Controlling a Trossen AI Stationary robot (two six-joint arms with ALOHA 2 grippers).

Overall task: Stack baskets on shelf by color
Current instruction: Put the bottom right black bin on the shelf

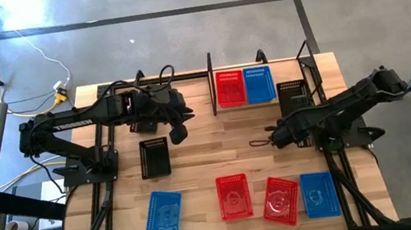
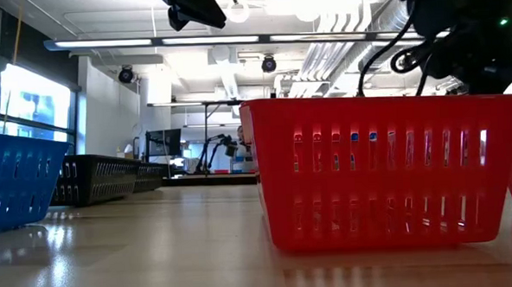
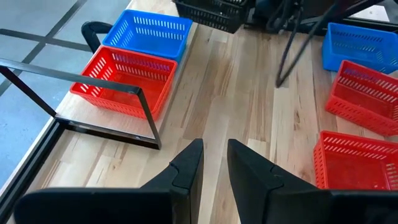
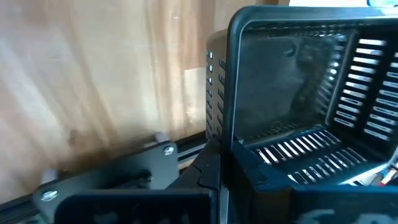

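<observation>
The shelf (image 1: pixel 212 81) stands at the table's far edge with a red basket (image 1: pixel 229 88) and a blue basket (image 1: pixel 259 84) side by side on its base. A black basket (image 1: pixel 293 94) sits just right of the blue one, at my right gripper (image 1: pixel 292 118). It fills the right wrist view as a black basket (image 4: pixel 298 106) tipped so that its inside faces the camera. A second black basket (image 1: pixel 155 157) rests on its bottom on the table. My left gripper (image 1: pixel 177 129) hangs open and empty above the table beside it. My right gripper (image 4: pixel 230 180) is shut on the black basket at a wall by its corner (image 4: pixel 239 155). One finger (image 4: pixel 208 174) shows outside that wall; the other shows inside it. The basket is tipped, its open side toward the wrist camera, next to the shelf's black rail.
Along the near edge stand a blue basket (image 1: pixel 163 214), a red basket (image 1: pixel 234 196), a tilted red basket (image 1: pixel 281 200) and a blue basket (image 1: pixel 319 194). The arms' black frames run down both sides of the table. Bare wood lies in the middle.
</observation>
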